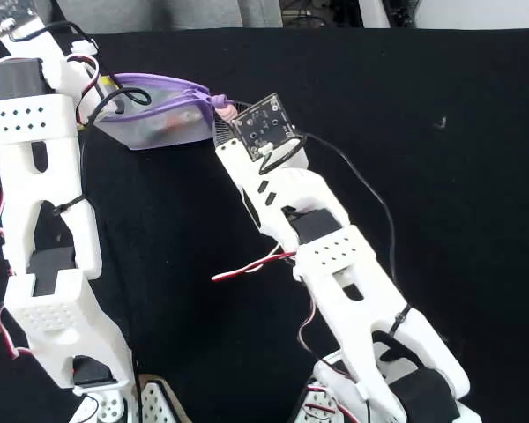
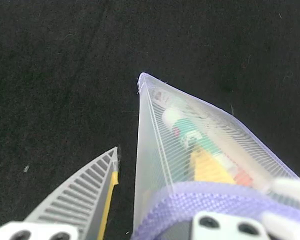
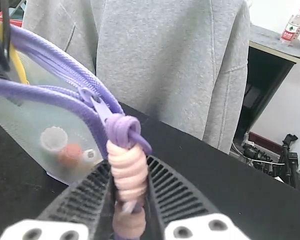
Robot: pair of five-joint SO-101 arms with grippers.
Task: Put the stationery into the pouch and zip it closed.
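Note:
The translucent pouch (image 1: 154, 119) with a purple zipper band hangs just above the black table at the back left. Its left end sits at my left gripper (image 1: 106, 95), which is part open at the rim; one ribbed finger (image 2: 85, 200) lies beside the pouch (image 2: 190, 150). Stationery lies inside: a yellow block (image 2: 207, 167), a white-and-green stick (image 2: 177, 122), and a white cap (image 3: 54, 139). My right gripper (image 3: 129, 170) is shut on the pink coiled zipper pull (image 3: 127, 165) at the pouch's right end (image 1: 219, 103). From the slider (image 3: 90, 95) the two purple zipper edges run apart.
The black table cloth (image 1: 441, 176) stretches bare to the right and front. A loose red-and-white wire (image 1: 247, 264) hangs off the right arm above the middle of the table. Both arm bases stand at the near edge.

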